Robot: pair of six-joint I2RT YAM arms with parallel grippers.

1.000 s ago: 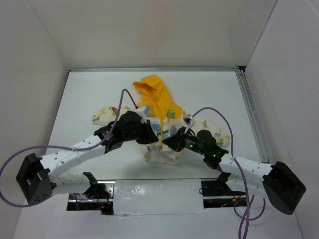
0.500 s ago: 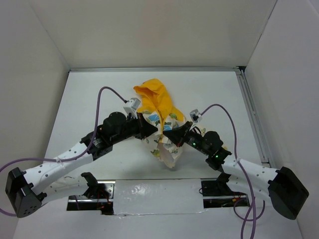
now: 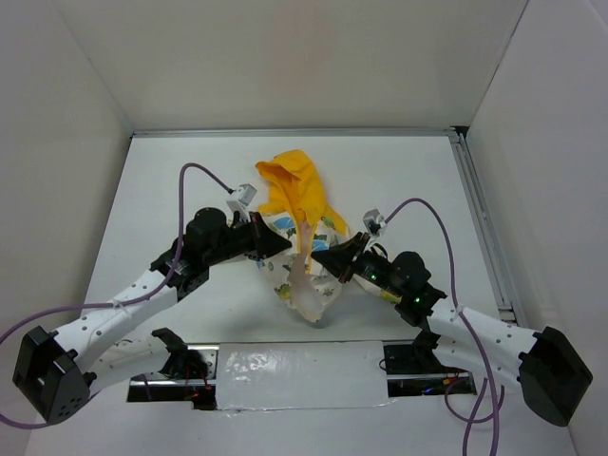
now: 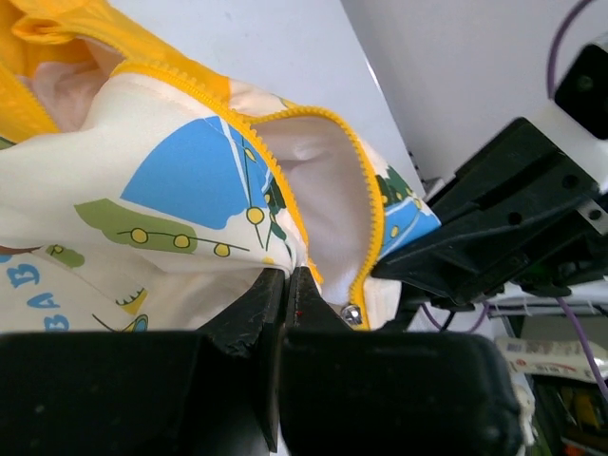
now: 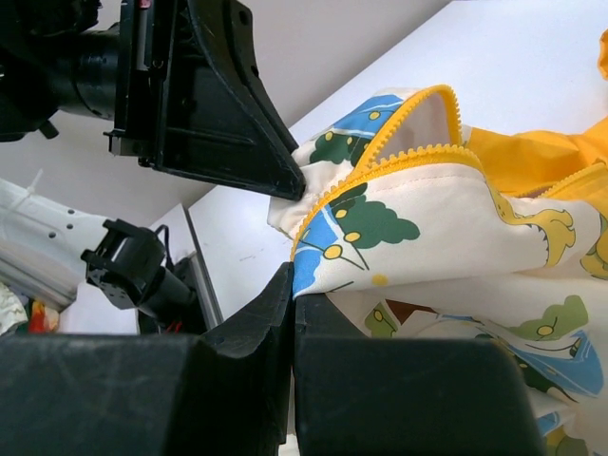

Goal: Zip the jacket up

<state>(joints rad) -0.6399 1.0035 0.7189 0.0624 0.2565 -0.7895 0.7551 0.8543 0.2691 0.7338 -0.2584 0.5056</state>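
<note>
The jacket hangs bunched between my two grippers, its yellow hood resting on the table and its cream printed body drooping below them. My left gripper is shut on the fabric edge beside the yellow zipper teeth; in its wrist view the jaws pinch the cloth, with a small metal piece just to their right. My right gripper is shut on the opposite edge, its jaws closed on cloth below the zipper teeth. The two grippers nearly touch.
A white table is enclosed by white walls on three sides. A metal rail runs along the right edge. A silver strip lies at the near edge between the arm bases. Purple cables loop above both wrists.
The jacket already hung from both grippers a second ago; both grippers have lifted its front edges higher, and its body still hangs bunched. The left arm has mostly moved up.
</note>
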